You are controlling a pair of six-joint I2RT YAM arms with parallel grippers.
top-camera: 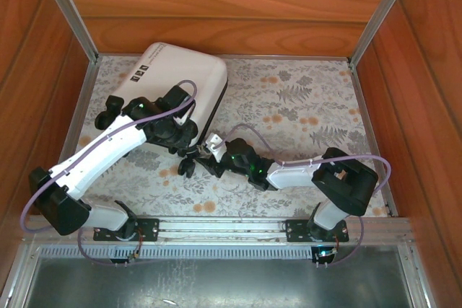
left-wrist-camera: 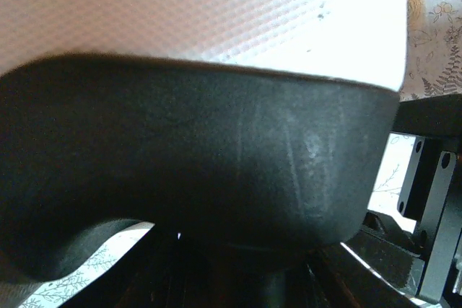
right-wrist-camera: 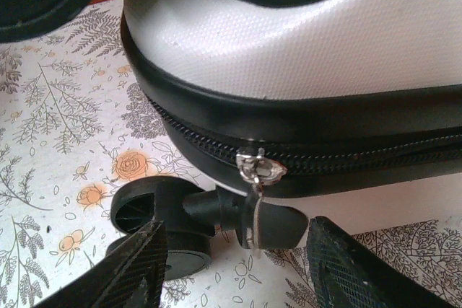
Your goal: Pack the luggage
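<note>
"White luggage (top-camera: 180, 70), lid closed: where is it found, and how is it turned?"

"It is laid flat on the floral mat (top-camera: 303, 106), at the far left, close to the back wall. Its wheeled end is turned toward the arms, and the opposite end is pointed at the far wall, swung a little to the right. The long axis cannot be judged with certainty, because the near part is covered by the left arm."

"What else is hidden?"

"The left gripper (top-camera: 180, 129) is set on the near part of the lid. Whether its jaws are clamped on anything cannot be told. From the left wrist, textured shell is seen behind a blurred black shape. The right gripper (right-wrist-camera: 238, 250) is held open at the near right corner. Its 2 fingers (right-wrist-camera: 137, 265) are parted, with the zipper pull (right-wrist-camera: 258, 178) and 1 caster wheel (right-wrist-camera: 155, 214) just ahead, and nothing is gripped."

"And room?"

"Bare mat is left to the right. Wooden walls (top-camera: 216, 5) are set on 3 sides."
</note>
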